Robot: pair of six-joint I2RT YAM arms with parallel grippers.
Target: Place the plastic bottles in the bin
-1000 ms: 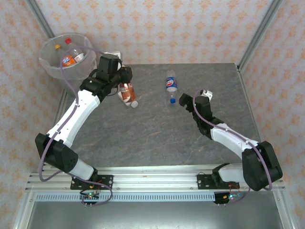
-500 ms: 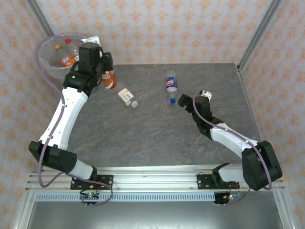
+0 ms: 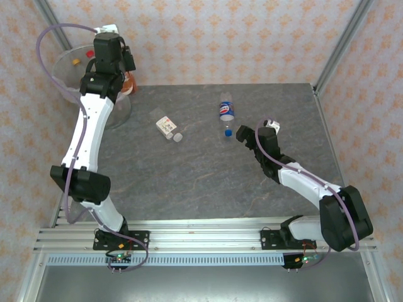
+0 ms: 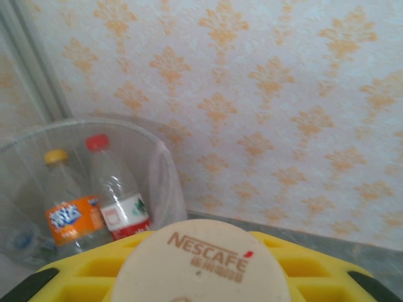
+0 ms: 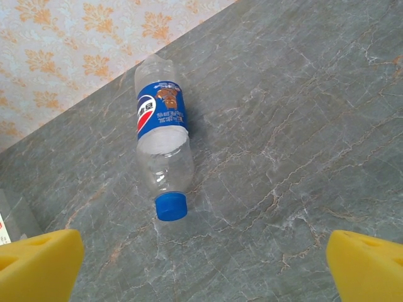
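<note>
While the left gripper [image 3: 126, 74] is clamped on a brown-labelled clear plastic bottle [image 3: 128, 86] over the rim of the round translucent grey-white bin [image 3: 66, 88] beside the grey stone-patterned worktop's [image 3: 208, 182] far left corner, the overhead view has a white-labelled clear bottle [image 3: 168, 128] and a blue-labelled clear bottle [image 3: 226, 113] lying toward the far edge, the right gripper [image 3: 242, 133] just beside the latter. On the left wrist view, yellow fingers [image 4: 289, 264] flank the held bottle's Nescafé-printed end; inside the bin stand an orange-labelled yellow-capped bottle [image 4: 66, 211] and a red-capped bottle [image 4: 119, 201]. On the right wrist view, the yellow fingertips [image 5: 38, 258] are spread wide, the blue-labelled bottle on its side beyond them.
</note>
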